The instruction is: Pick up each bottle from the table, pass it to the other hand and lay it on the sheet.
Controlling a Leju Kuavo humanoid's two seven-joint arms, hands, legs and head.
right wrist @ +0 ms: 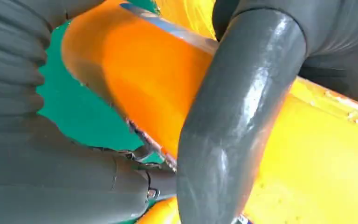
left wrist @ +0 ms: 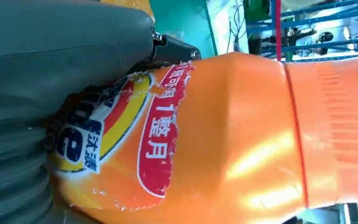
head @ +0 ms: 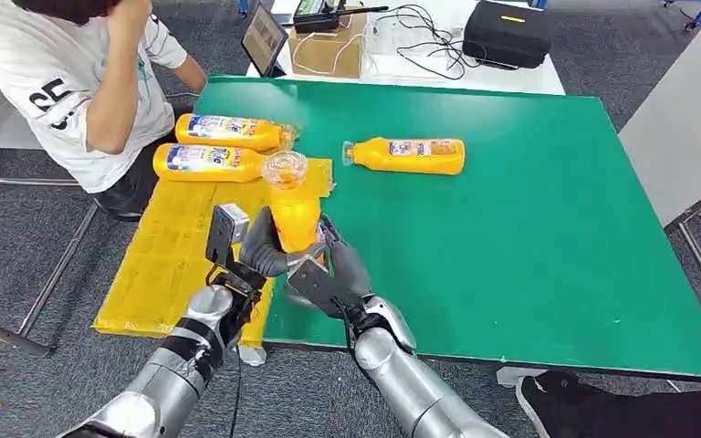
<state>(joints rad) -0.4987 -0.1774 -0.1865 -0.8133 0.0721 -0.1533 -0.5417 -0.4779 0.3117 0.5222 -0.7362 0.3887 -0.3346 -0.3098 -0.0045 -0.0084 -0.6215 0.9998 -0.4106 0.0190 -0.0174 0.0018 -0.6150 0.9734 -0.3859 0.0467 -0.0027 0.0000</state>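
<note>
Orange bottle (head: 294, 212) held upright above the near edge of the green surface (head: 529, 237), clear cap end up, right at the border with the yellow sheet (head: 169, 251). Gripped low on its body from both sides: left hand (head: 260, 245) on the sheet side, right hand (head: 336, 274) on the green side, the two hands touching or nearly so under the bottle. In the left wrist view, label with red and yellow print (left wrist: 121, 140) pressed against the grey palm cover, dark fingers (left wrist: 175, 49) wrapped round the far side. In the right wrist view, thick grey thumb (right wrist: 233, 126) curled across the orange body (right wrist: 140, 79), fingers closed on the bottle.

Two more bottles lying on their sides at the far end of the sheet, parallel and just beside each other: farther one (head: 230, 131), nearer one (head: 208, 162). A fourth bottle (head: 408, 155) lying on its side on the bare green, just off the sheet, cap toward it.

Person in a white printed shirt (head: 64, 82) seated at the far left, next to the sheet. Beyond the green surface, a white table with a tablet (head: 264, 38), a cardboard box (head: 329, 50), cables and a black case (head: 507, 34).
</note>
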